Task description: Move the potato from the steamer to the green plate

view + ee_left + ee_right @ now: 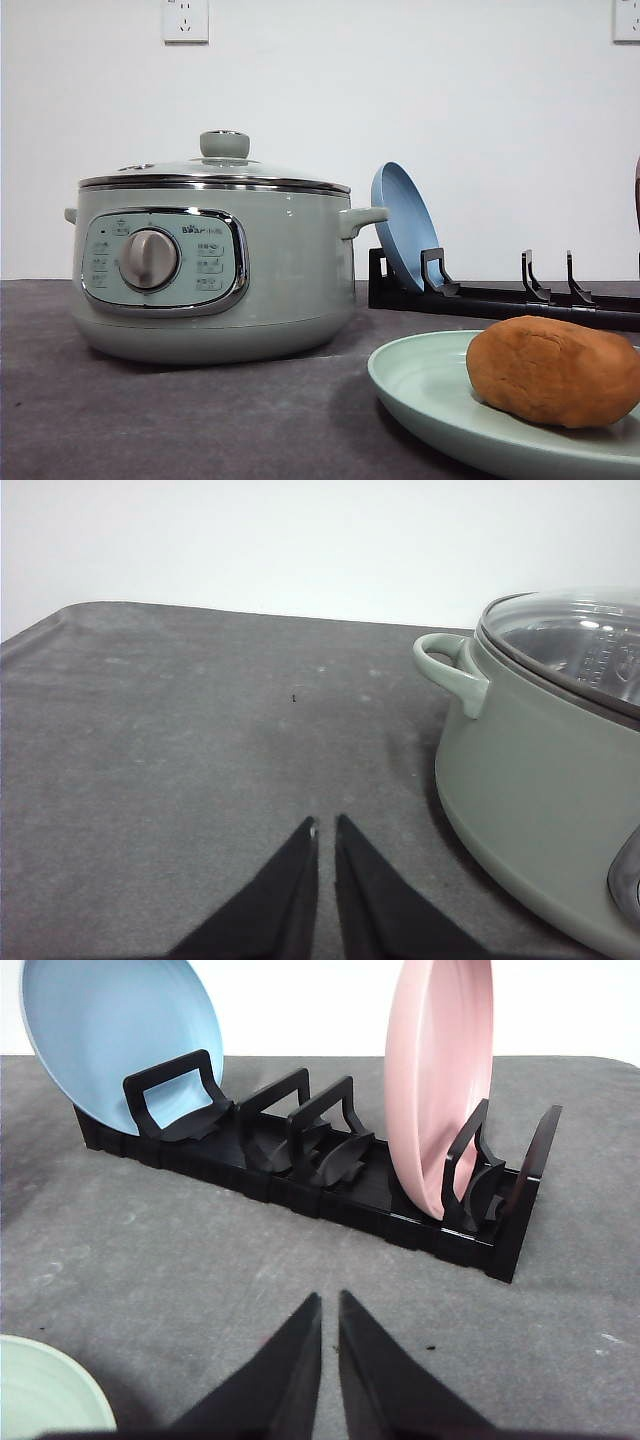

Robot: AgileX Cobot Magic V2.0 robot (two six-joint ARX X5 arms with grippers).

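The potato (555, 371) sits on the green plate (430, 385), toward the plate's right side, resting flat on the plate's surface. That plate lies on the dark grey table (180, 420), just right of the steamer (215, 270) and a bit closer to the camera. The steamer has its glass lid (220, 168) on, knob up top, dial and button panel facing forward.

Behind the green plate there's a black dish rack (500, 295) with a blue plate (403, 225) leaning upright in the slot nearest the steamer. From the right wrist camera you can also see a pink plate (437, 1085) standing in the rack's far end, a couple of bare slots between it and the blue one.

The left gripper (325, 827) hangs over bare table beside the steamer's side handle (450, 670), fingers nearly touching, gripping nothing. The right gripper (330, 1300) is the same deal, pinched almost closed and empty, in front of the rack, with the green plate's rim off to one side.
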